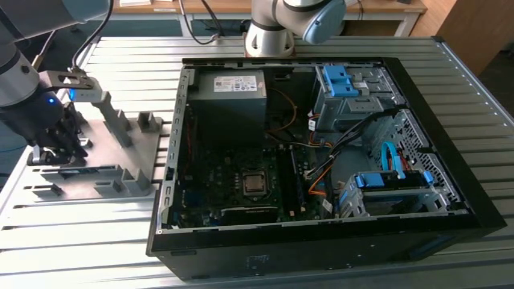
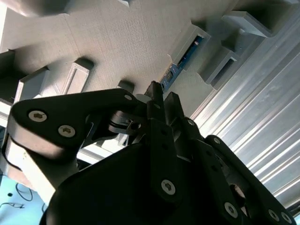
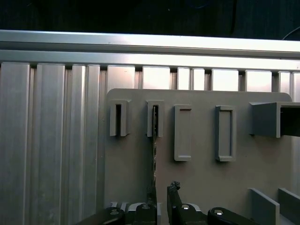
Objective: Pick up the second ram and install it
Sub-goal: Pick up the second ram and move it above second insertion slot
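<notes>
First wrist view — hand (image 3: pixel 163 190) parted over second ram (image 3: pixel 153 150)

Nothing's really reading here: the white label (image 1: pixel 238 83) on the power supply (image 1: pixel 229 102) is showing print too tiny to make out.

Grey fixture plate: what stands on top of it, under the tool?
The second ram stands on edge on the fixture plate, with one end in a slotted block. Other blocks sit beside it. The tool covers its other end.
</notes>
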### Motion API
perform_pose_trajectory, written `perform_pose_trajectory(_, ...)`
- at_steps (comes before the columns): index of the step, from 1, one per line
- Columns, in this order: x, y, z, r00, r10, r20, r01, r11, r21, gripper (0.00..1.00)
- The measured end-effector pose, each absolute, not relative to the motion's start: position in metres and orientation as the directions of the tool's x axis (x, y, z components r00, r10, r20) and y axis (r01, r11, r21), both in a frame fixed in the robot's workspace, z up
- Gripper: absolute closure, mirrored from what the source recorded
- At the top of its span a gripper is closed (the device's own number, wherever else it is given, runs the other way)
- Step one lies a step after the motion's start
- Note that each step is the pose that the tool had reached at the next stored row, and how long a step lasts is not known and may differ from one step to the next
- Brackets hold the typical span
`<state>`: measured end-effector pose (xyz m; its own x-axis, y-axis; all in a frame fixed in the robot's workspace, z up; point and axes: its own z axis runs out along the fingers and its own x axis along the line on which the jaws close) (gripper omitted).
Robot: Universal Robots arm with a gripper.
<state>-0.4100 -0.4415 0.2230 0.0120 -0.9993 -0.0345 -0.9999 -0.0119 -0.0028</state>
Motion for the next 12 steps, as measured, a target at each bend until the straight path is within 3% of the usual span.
perform_pose_trajectory(2, -0.4100, -0.4415, 0.2230, 0.012, -0.999, -0.035, -1.000, -0.012, -0.003, 0.75)
perform_pose_trajectory(4, -0.4100, -0.4415, 0.2230, 0.011, -0.999, -0.035, -1.000, -0.011, -0.003, 0.63)
perform_pose_trajectory(12, -0.4108, -0.4418, 0.2220, 0.031, -0.999, -0.017, -1.000, -0.031, -0.001, 0.63)
